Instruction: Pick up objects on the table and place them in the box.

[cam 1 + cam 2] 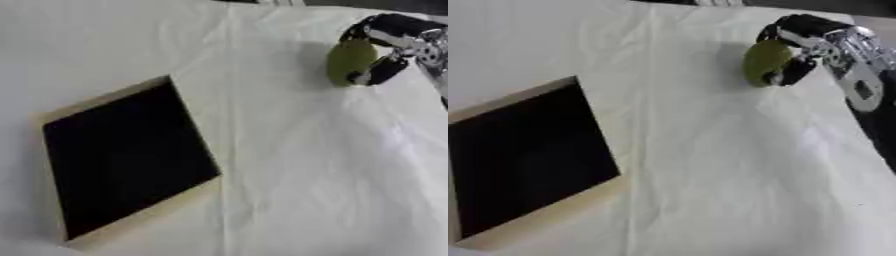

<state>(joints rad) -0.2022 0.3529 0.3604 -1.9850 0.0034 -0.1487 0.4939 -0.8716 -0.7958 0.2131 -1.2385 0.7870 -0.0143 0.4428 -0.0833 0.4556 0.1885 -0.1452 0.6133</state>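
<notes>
Olive-green object (pixel 765 61), far right on the white cloth (pixel 710 165), sits clasped between curled fingers of the right hand (pixel 815 37). Probably light, rounded and smooth; best held across its width toward the box (pixel 131 160).

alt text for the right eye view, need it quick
The right hand, at the upper right, curls its fingers round a yellow-green object above a white cloth. A box with a dark inside sits at the left.

A rounded olive-green object (pixel 765 62), possibly a fruit, is held at the far right; the dark-lined, tan-rimmed wooden box (pixel 131 155) lies near left.
</notes>
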